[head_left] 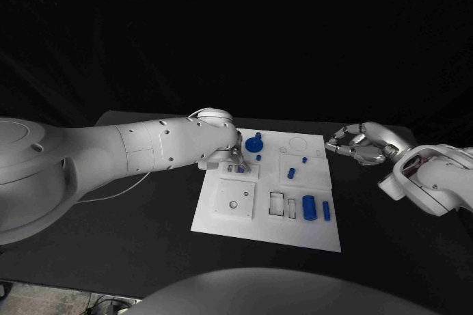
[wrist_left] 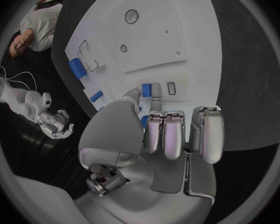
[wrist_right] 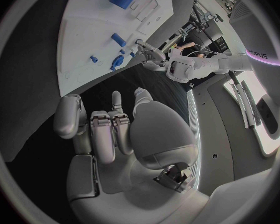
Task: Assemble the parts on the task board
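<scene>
Black table (head_left: pixel 147 240), part (wrist_left: pixel 145 90) at left hand (wrist_left: pixel 168 129) fingertips

Two glossy white rounded arm shells, left arm (head_left: pixel 118 154) bulky with small dark screw holes and a seam line, thin white cable beneath it. Silver metallic left hand (wrist_left: pixel 171 134), segmented fingers (wrist_left: pixel 154 132). Silver right hand (head_left: pixel 357 143), right arm (head_left: pixel 434 178) showing exposed wiring.

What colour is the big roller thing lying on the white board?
Blue. The big cylinder lies on the task board; the head view shows it best.
</scene>
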Controlling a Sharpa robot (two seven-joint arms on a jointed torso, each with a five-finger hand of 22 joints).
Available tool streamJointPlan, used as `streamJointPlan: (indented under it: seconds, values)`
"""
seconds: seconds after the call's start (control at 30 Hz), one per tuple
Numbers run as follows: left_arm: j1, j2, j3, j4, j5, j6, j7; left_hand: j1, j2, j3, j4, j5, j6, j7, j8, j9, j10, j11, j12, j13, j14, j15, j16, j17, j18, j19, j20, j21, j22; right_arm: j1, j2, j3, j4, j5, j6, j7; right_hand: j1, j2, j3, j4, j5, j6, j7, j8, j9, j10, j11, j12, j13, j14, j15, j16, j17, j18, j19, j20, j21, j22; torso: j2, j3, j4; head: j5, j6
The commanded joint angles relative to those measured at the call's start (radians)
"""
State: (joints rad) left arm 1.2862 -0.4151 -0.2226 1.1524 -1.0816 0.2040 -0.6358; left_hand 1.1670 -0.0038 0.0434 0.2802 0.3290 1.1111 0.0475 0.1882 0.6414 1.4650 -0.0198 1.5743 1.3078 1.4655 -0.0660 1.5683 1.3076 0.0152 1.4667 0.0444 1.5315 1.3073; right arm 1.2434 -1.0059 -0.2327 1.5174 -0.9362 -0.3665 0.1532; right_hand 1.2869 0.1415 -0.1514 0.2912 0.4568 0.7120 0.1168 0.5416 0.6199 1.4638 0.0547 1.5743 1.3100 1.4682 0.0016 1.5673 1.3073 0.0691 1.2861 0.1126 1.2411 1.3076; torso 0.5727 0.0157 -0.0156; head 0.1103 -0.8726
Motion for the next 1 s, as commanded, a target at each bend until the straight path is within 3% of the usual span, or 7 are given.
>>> streamJointPlan:
  seconds: [0.03, 0.23, 0.47, 0.73, 0.9, 1.0]
  values:
    - [-0.002, 0.003, 0.001, -0.001, 0.020, 0.004, 0.014, 0.020, -0.001, 0.011, -0.003, 0.008, 0.001, -0.007, 0.007, 0.008, 0.106, -0.006, -0.004, 0.263, 0.105, -0.003, 0.002, 0.263, -0.001, 0.072, 0.001, -0.006, 0.238, -0.001, 0.000, 0.000, 0.000, -0.003, 0.013, 0.001, -0.003, 0.008, -0.001, -0.002, 0.004, 0.005, 0.000, 0.000, -0.001, 0.107, -0.004, -0.004, 0.261, 0.103, 0.001, 0.003, 0.263, 0.016, 0.004, 0.003, -0.003, 0.150, 0.000, -0.0002, 0.0005, 0.001, 0.000]
    - [-0.004, 0.004, 0.001, -0.002, 0.019, 0.003, 0.013, 0.072, -0.009, 0.036, -0.023, 0.022, -0.002, -0.014, 0.027, 0.036, 0.106, -0.013, -0.004, 0.263, 0.105, -0.010, 0.002, 0.263, -0.001, 0.072, -0.006, -0.007, 0.238, -0.001, 0.001, 0.000, -0.001, -0.003, 0.013, 0.000, -0.003, 0.008, -0.001, -0.002, 0.004, 0.005, 0.000, 0.000, -0.001, 0.107, -0.004, -0.004, 0.261, 0.103, 0.001, 0.003, 0.263, 0.016, 0.004, 0.003, -0.003, 0.150, 0.000, 0.0004, 0.0004, 0.002, 0.000]
    - [-0.005, 0.007, 0.001, -0.006, 0.017, -0.003, 0.017, 0.121, -0.014, 0.076, -0.045, 0.103, -0.003, -0.025, 0.057, 0.075, 0.106, -0.023, -0.004, 0.263, 0.105, -0.018, 0.002, 0.263, -0.002, 0.073, -0.014, -0.007, 0.239, -0.001, 0.003, 0.000, -0.002, -0.003, 0.013, 0.001, -0.003, 0.009, 0.000, -0.002, 0.006, 0.005, 0.000, -0.001, -0.001, 0.107, -0.004, -0.004, 0.261, 0.103, 0.001, 0.003, 0.263, 0.016, 0.003, 0.003, -0.004, 0.150, 0.000, 0.0001, 0.0000, 0.002, 0.000]
    - [-0.005, 0.011, 0.001, -0.010, 0.002, -0.009, 0.022, 0.151, -0.028, 0.174, -0.053, 0.112, -0.012, -0.030, 0.088, 0.118, 0.106, -0.029, -0.004, 0.263, 0.105, -0.024, 0.002, 0.263, -0.001, 0.073, -0.022, -0.009, 0.239, -0.001, 0.002, 0.000, -0.003, -0.003, 0.013, 0.001, -0.003, 0.010, 0.000, -0.002, 0.007, 0.005, 0.000, -0.001, -0.001, 0.107, -0.003, -0.004, 0.261, 0.103, 0.001, 0.003, 0.263, 0.017, 0.002, 0.003, -0.006, 0.149, 0.000, 0.0002, -0.0005, 0.002, 0.000]
    - [-0.005, 0.011, 0.001, -0.011, 0.003, -0.013, 0.043, 0.153, -0.052, 0.247, -0.057, 0.116, -0.020, -0.030, 0.103, 0.143, 0.106, -0.029, -0.004, 0.263, 0.105, -0.025, 0.002, 0.263, -0.001, 0.072, -0.022, -0.010, 0.239, -0.001, 0.002, 0.000, -0.004, -0.003, 0.014, 0.000, -0.003, 0.010, 0.000, -0.002, 0.007, 0.005, 0.000, -0.001, -0.001, 0.107, -0.003, -0.004, 0.261, 0.103, 0.001, 0.003, 0.263, 0.017, 0.002, 0.003, -0.006, 0.149, 0.000, -0.0001, -0.0002, -0.001, 0.000]
    - [-0.005, 0.012, 0.001, -0.011, 0.023, -0.015, 0.056, 0.141, -0.090, 0.338, -0.063, 0.114, -0.019, -0.034, 0.143, 0.191, 0.106, -0.033, -0.004, 0.263, 0.105, -0.028, 0.002, 0.263, -0.001, 0.072, -0.024, -0.010, 0.241, -0.001, 0.001, 0.000, -0.004, -0.003, 0.015, -0.002, -0.003, 0.011, 0.000, -0.001, 0.008, 0.005, 0.000, -0.001, -0.002, 0.107, -0.003, -0.004, 0.261, 0.103, 0.001, 0.003, 0.263, 0.017, 0.000, 0.003, -0.008, 0.149, 0.000, -0.0001, 0.0004, 0.000, 0.000]
